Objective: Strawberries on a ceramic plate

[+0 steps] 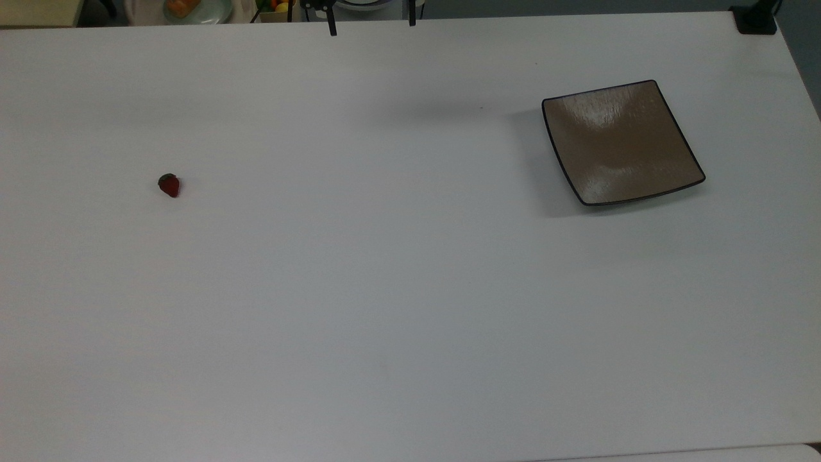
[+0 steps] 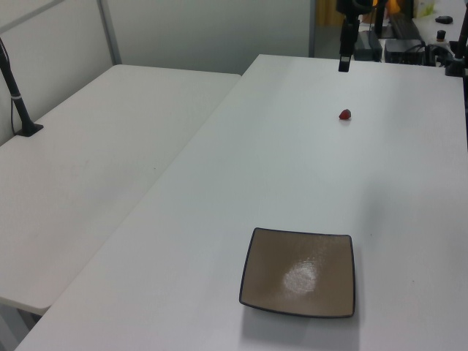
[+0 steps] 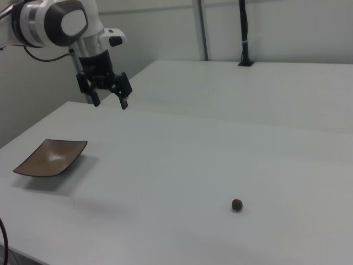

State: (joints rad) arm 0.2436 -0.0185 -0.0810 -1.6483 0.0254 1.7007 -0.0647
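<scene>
A small red strawberry (image 1: 169,185) with a dark green cap lies on the white table at the top view's left, also seen in the left view (image 2: 345,114) and the right view (image 3: 237,205). The square glossy brown ceramic plate (image 1: 621,142) sits at the top view's right, with nothing on it (image 2: 300,272) (image 3: 51,157). My gripper (image 1: 372,25) hangs open above the table's far edge, between the two and well apart from both. In the right view the gripper (image 3: 110,102) holds nothing between its spread fingers. The left view has the gripper (image 2: 344,62) up behind the strawberry.
A round pale green plate (image 1: 192,8) with orange food lies beyond the table's far edge. A black clamp (image 1: 755,19) sits at the far right corner. A second white table (image 2: 88,161) adjoins, with a black post (image 3: 244,33) on it.
</scene>
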